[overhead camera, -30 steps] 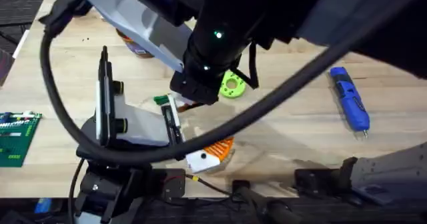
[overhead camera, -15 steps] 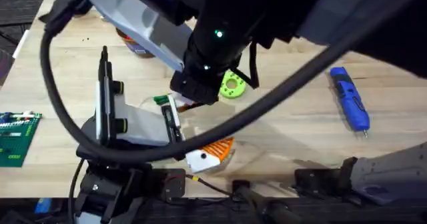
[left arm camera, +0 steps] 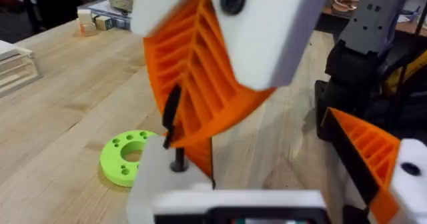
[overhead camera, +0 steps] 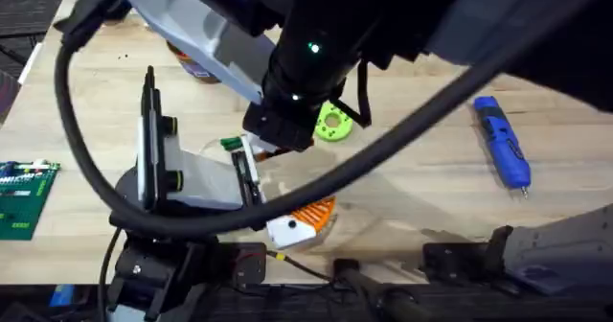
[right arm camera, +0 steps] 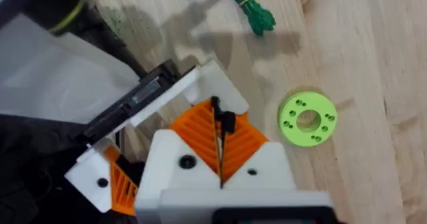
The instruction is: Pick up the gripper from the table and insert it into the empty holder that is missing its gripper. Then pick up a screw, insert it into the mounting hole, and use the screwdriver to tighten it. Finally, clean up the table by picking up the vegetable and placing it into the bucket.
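Observation:
My right gripper (right arm camera: 220, 151) has its orange ribbed pads (left arm camera: 200, 84) pressed together on a thin black screw (right arm camera: 218, 117). It hangs right over the white holder (left arm camera: 152, 184), one finger of my open left gripper (left arm camera: 273, 177); the other finger has an orange face (left arm camera: 363, 151). A black screw head (left arm camera: 178, 163) sits on the holder's top. There is no loose orange gripper on the table. The dark-green vegetable (right arm camera: 250, 4) lies on the table (overhead camera: 421, 183), with the blue screwdriver (overhead camera: 501, 154) at the right. The bucket (overhead camera: 190, 65) peeks out behind the arm.
A bright green ring disc (overhead camera: 332, 123) lies near the middle of the table. A green circuit board (overhead camera: 21, 197) sits at the left edge. A dark arm and a black cable (overhead camera: 86, 169) loom large under the overhead camera, hiding much of the far side.

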### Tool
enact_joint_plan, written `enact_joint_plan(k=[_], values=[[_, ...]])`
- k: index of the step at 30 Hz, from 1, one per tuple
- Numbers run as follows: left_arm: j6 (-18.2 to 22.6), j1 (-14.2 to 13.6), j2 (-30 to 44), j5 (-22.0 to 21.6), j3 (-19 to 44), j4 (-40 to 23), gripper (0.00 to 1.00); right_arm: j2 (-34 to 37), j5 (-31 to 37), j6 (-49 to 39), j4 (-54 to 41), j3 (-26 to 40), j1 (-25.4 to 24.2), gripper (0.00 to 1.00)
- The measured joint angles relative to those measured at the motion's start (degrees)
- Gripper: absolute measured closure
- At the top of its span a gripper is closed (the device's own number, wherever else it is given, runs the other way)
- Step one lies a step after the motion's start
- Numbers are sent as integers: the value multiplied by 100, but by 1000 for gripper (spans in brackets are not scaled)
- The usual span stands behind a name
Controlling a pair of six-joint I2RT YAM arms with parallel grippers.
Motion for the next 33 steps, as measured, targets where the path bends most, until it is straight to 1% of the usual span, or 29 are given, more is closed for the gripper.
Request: enact_joint_plan(k=[11, 33], values=[[-17, 0, 0, 0, 0, -2, 7, 24, -97, 0, 36, 4, -2, 993], [-40, 0, 0, 0, 0, -2, 7, 48, 57, 2, -4, 15, 0, 993]])
